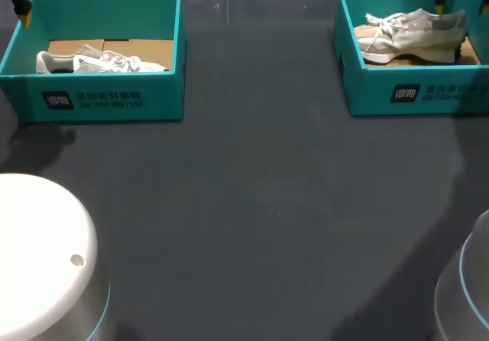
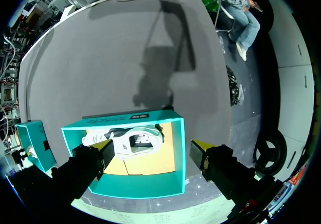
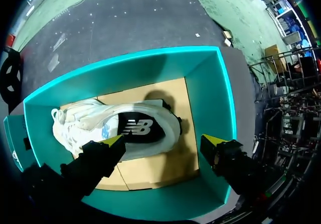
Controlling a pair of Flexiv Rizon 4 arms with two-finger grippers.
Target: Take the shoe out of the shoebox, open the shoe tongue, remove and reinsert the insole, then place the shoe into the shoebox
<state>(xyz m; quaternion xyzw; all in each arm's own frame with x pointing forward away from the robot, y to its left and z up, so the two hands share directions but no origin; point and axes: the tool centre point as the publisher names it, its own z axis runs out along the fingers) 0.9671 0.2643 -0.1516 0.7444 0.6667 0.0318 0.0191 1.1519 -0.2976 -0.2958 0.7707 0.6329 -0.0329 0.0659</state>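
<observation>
Two teal shoeboxes stand at the table's far corners. The left shoebox (image 1: 107, 100) holds a white shoe (image 1: 99, 62) standing upright against the front wall. The right shoebox (image 1: 412, 92) holds a cream shoe (image 1: 412, 35). My left gripper (image 1: 23, 6) hangs open over the left box's far left corner. In its wrist view, this left gripper (image 2: 154, 147) is above the white shoe (image 2: 128, 138), apart from it. My right gripper (image 3: 163, 140) is open above the cream shoe (image 3: 115, 128), whose dark insole shows, inside the right shoebox (image 3: 210, 93).
The dark grey table (image 1: 252, 203) stretches between and in front of the boxes. The white base of my left arm (image 1: 38, 257) and the grey base of my right arm (image 1: 466, 295) stand at the near corners.
</observation>
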